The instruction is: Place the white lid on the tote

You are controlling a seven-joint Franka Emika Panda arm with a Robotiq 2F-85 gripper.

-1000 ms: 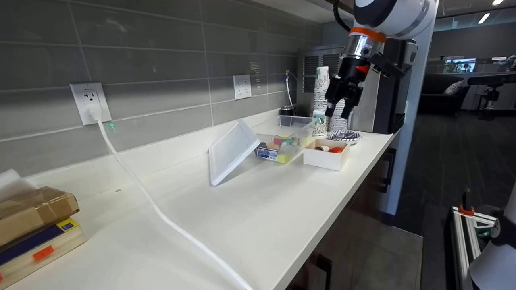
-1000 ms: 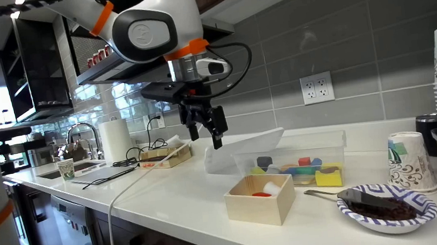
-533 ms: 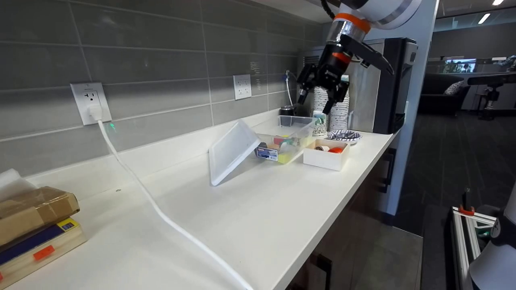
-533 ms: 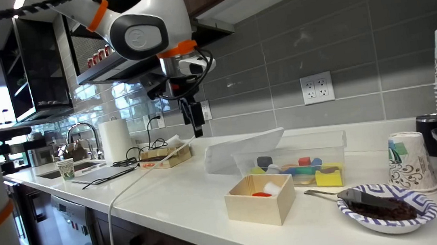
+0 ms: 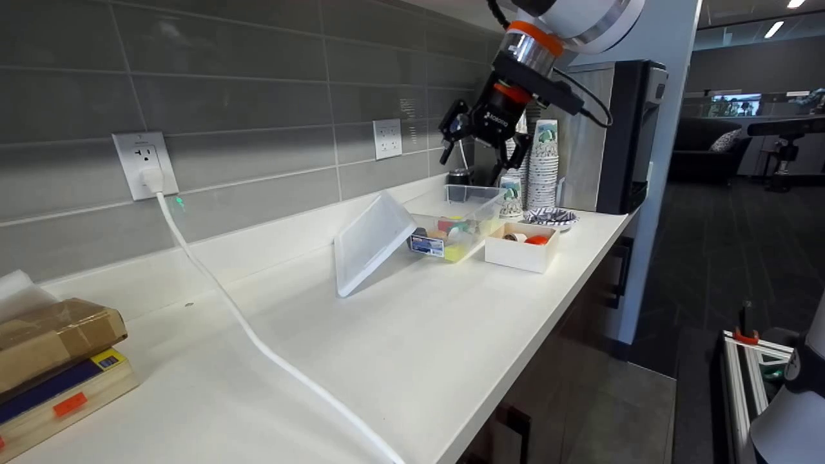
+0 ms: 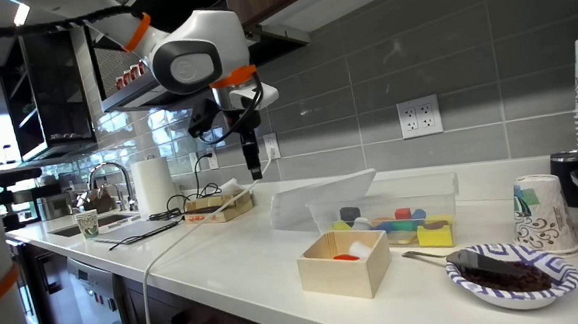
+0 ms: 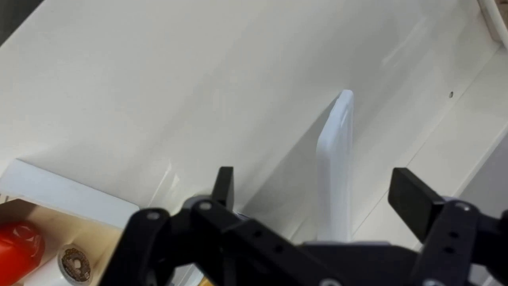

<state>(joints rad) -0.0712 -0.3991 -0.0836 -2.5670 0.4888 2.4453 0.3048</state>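
The white lid (image 5: 374,243) leans tilted, its lower edge on the counter and its upper part against the tote's end. It also shows in an exterior view (image 6: 319,196). The tote (image 5: 464,216) is a clear, uncovered bin with colourful blocks, seen also in an exterior view (image 6: 387,202). My gripper (image 5: 470,166) is open and empty, in the air above the lid and tote. It appears edge-on in an exterior view (image 6: 256,173). In the wrist view, the lid (image 7: 335,167) appears edge-on between the spread fingers of the gripper (image 7: 311,174), its near end hidden behind the gripper.
A small wooden box (image 6: 341,274) with red and white items stands in front of the tote. A patterned bowl (image 6: 517,293), a spatula and paper cups (image 6: 544,210) are beyond it. A white cable (image 5: 277,357) crosses the counter. The tiled wall (image 5: 258,148) runs behind.
In the exterior views my gripper has moved left, and the wrist has turned so the fingers line up edge-on in one of them. It stays open. Lid, tote and box have not moved.
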